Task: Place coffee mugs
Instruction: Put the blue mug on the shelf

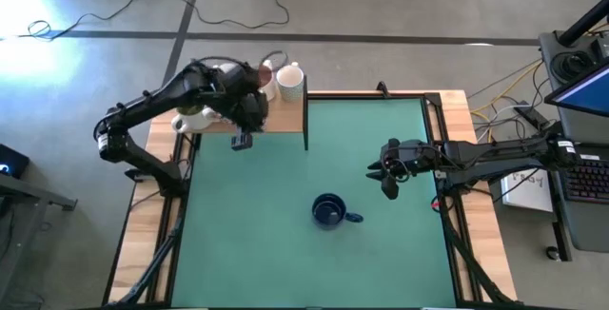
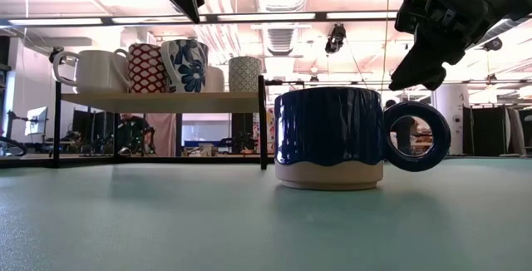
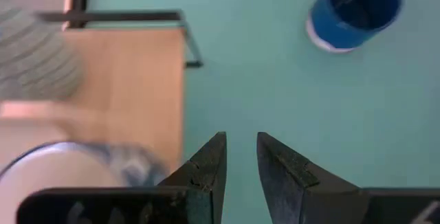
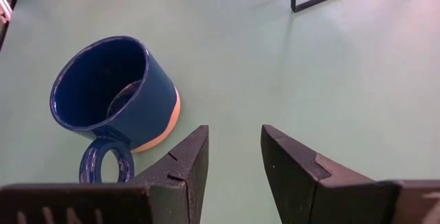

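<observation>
Presently, stock on hand, as seen from my two arms.

Item: dark blue mug (image 1: 329, 211). It stands upright on the green table top (image 1: 247, 253), alone, toward the front middle, its ring handle turned toward my right side. A pale band runs round its base. It is touched by nothing.

Item: wooden shelf (image 1: 281, 118) with a dark frame, at the table's far left corner. On it, in a row in the low view: a white mug (image 2: 93, 71), a red-and-white patterned mug (image 2: 147, 68), a white mug with blue flowers (image 2: 186, 65), and a small-patterned mug (image 2: 244, 74). A plain pale one shows partly between the last two. How many more sit behind I cannot tell.

Item: my left gripper (image 1: 242, 141). It hangs above the shelf's near edge, pointing down. Its fingers (image 3: 206, 169) stand slightly apart with a narrow gap, and nothing is between them.

Item: my right gripper (image 1: 389, 184). It hangs over the table to the right of the blue mug, apart from it. Its fingers (image 4: 189, 165) are spread and empty, the mug showing just beside them in the right wrist view.
</observation>
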Tool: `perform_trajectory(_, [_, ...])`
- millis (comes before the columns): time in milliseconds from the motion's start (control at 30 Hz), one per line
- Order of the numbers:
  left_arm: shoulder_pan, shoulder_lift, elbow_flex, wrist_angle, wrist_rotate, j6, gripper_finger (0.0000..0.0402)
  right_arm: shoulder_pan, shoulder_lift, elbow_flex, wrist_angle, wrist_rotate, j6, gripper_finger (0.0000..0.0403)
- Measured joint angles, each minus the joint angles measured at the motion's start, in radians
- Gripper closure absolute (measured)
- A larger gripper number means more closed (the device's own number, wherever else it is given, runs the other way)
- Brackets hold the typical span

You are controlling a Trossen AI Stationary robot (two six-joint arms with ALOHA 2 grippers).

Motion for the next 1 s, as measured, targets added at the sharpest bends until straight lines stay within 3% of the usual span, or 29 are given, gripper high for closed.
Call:
perform_trajectory(200, [-0.142, 0.031, -0.009, 0.063, -0.008, -0.170, 0.0338, 0.000, 0.000, 0.000, 0.000, 0.000, 0.000, 0.0280])
perform_trajectory(533, [-0.371, 0.168, -0.013, 0.141, -0.173, -0.372, 0.0326, 0.000, 0.000, 0.000, 0.000, 0.000, 0.000, 0.0280])
perform_trajectory(800, [-0.446, 0.291, -0.013, 0.253, -0.244, -0.435, 0.0250, 0.000, 0.000, 0.000, 0.000, 0.000, 0.000, 0.0280])
perform_trajectory(1000, [-0.444, 0.385, -0.001, 0.328, -0.248, -0.572, 0.0233, 0.000, 0.000, 0.000, 0.000, 0.000, 0.000, 0.0280])
